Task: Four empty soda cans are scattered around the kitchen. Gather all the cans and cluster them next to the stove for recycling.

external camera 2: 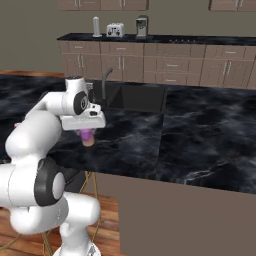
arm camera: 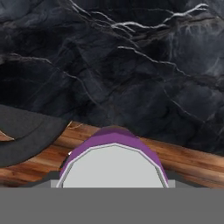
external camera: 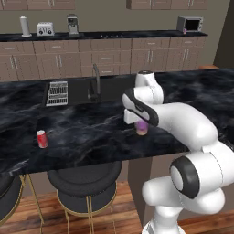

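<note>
**Purple can in the pincer above the dark table**

Clamped on a purple soda can [external camera: 142, 128] (purple fading to orange at the base) by the pincer [external camera: 141, 124], over the near part of the black marble table [external camera: 91, 132]. Seen in the right base view under the hand, orange base lowest [external camera 2: 88, 136]; whether resting on the stone or just clear of it, cannot tell. Silver top and purple shoulder large at the bottom of the hand view [arm camera: 113, 164], with marble beyond and a strip of wooden floor [arm camera: 183, 162] past the table edge.

Upright on the same table, well apart toward the left of the left base view: a red soda can [external camera: 42, 139]. Behind the held can, set into the table: a sink [external camera: 109, 89] with a dark faucet [external camera: 96, 82] and a drying rack [external camera: 57, 93] beside it.

On the far counter against the wall: the stove [external camera: 112, 34], a toaster [external camera: 45, 29], a coffee machine [external camera: 72, 24], a tall white canister [external camera: 25, 26] and a microwave [external camera: 189, 23]. Below the table edge: two dark round stools [external camera: 84, 183].
</note>
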### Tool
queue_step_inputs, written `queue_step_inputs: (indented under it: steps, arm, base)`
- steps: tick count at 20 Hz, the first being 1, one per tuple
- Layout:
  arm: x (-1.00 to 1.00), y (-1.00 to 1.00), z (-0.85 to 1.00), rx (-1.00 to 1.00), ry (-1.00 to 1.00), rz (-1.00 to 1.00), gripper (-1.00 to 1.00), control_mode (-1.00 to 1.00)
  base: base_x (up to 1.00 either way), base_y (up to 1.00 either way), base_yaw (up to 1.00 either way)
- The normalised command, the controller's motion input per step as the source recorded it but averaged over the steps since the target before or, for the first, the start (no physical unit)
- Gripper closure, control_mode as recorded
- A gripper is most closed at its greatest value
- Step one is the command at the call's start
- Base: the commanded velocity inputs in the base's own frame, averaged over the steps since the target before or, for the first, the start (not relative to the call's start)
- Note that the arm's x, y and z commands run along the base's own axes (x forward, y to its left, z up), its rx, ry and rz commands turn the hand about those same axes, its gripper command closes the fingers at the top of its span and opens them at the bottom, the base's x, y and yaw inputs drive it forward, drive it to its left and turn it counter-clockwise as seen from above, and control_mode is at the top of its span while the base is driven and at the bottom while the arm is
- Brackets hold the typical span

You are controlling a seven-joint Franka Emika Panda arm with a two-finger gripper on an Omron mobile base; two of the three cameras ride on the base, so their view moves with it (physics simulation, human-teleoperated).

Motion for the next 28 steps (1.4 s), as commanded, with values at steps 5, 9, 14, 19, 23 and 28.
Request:
queue_step_inputs:
  steps: [5,9,14,19,23,28]
  arm:
    - [-0.23,-0.30,0.48,-0.04,0.00,0.00,1.00,-1.00]
    - [-0.36,-0.12,0.44,-0.01,-0.01,0.00,1.00,-1.00]
    - [-0.39,0.00,0.31,0.00,-0.01,0.04,1.00,-1.00]
    - [-0.40,-0.01,0.20,0.00,-0.04,0.02,1.00,-1.00]
    - [-0.31,-0.05,0.13,0.02,-0.03,0.00,1.00,-1.00]
    - [-0.15,-0.06,0.03,0.01,-0.03,-0.02,1.00,-1.00]
  base:
    - [0.00,0.00,0.00]
    - [0.00,0.00,0.00]
    - [0.00,0.00,0.00]
    - [0.00,0.00,0.00]
    - [0.00,0.00,0.00]
    - [0.00,0.00,0.00]
